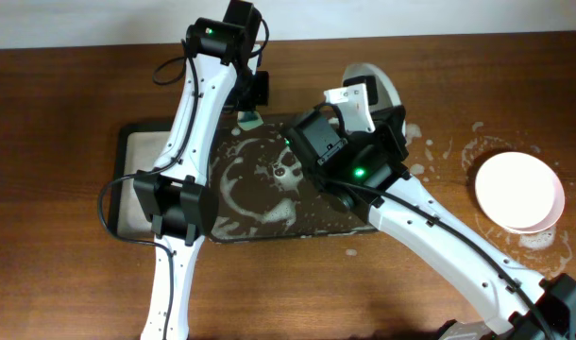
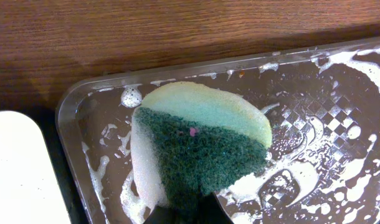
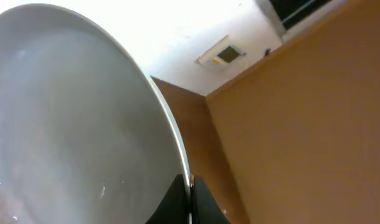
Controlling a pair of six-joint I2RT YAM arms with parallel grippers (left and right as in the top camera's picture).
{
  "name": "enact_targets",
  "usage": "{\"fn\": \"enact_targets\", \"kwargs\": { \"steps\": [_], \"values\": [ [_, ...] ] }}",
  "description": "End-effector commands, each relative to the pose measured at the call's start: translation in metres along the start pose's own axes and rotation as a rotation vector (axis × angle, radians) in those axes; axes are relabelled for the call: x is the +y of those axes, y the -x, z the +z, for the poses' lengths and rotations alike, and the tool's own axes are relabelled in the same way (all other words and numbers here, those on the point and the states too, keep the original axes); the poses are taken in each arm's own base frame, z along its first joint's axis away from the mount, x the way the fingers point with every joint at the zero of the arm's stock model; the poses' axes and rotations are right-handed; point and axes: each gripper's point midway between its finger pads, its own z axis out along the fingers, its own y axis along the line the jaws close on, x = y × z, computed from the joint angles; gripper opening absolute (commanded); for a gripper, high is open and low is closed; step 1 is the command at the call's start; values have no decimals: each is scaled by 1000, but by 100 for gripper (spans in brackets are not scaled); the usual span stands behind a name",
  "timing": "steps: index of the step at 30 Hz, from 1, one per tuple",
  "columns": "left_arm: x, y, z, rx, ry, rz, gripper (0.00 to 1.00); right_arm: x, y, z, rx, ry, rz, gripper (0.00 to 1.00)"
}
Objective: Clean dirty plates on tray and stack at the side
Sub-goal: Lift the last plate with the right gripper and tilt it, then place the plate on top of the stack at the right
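Observation:
The dark brown tray (image 1: pixel 233 233), streaked with white suds, lies mid-table. My left gripper (image 1: pixel 250 109) is shut on a green and yellow sponge (image 1: pixel 247 121) at the tray's far edge. In the left wrist view the sponge (image 2: pixel 202 140) is held above the sudsy tray corner (image 2: pixel 71 106), with the fingertips (image 2: pixel 190 214) at its lower edge. My right gripper (image 1: pixel 375 97) is shut on the rim of a white plate (image 1: pixel 384 83), held tilted on edge beyond the tray's far right corner. The right wrist view shows the jaws (image 3: pixel 190 186) pinching this plate's rim (image 3: pixel 84 124). Two other plates (image 1: pixel 517 189) are stacked at the right.
A smaller black tray with pale lining (image 1: pixel 129 179) adjoins the brown tray's left side and also shows in the left wrist view (image 2: pixel 15 168). Suds and water spots (image 1: pixel 439 151) lie on the wooden table between the tray and the stack.

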Motion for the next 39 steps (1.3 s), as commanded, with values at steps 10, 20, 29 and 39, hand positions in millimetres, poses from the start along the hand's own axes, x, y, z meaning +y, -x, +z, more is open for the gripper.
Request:
{"fn": "enact_targets", "kwargs": {
  "steps": [10, 20, 29, 39],
  "values": [
    [1, 1, -3, -3, -7, -5, 1, -27, 1, -3, -11, -131, -72, 4],
    [-1, 1, -3, -4, -7, -2, 1, 23, -17, -5, 67, 165, -82, 4],
    [-1, 0, -3, -1, -7, -3, 1, 75, -52, 7, 351, 594, 182, 4],
    [0, -1, -3, 4, -6, -3, 1, -49, -149, 133, 757, 631, 849, 4]
  ]
}}
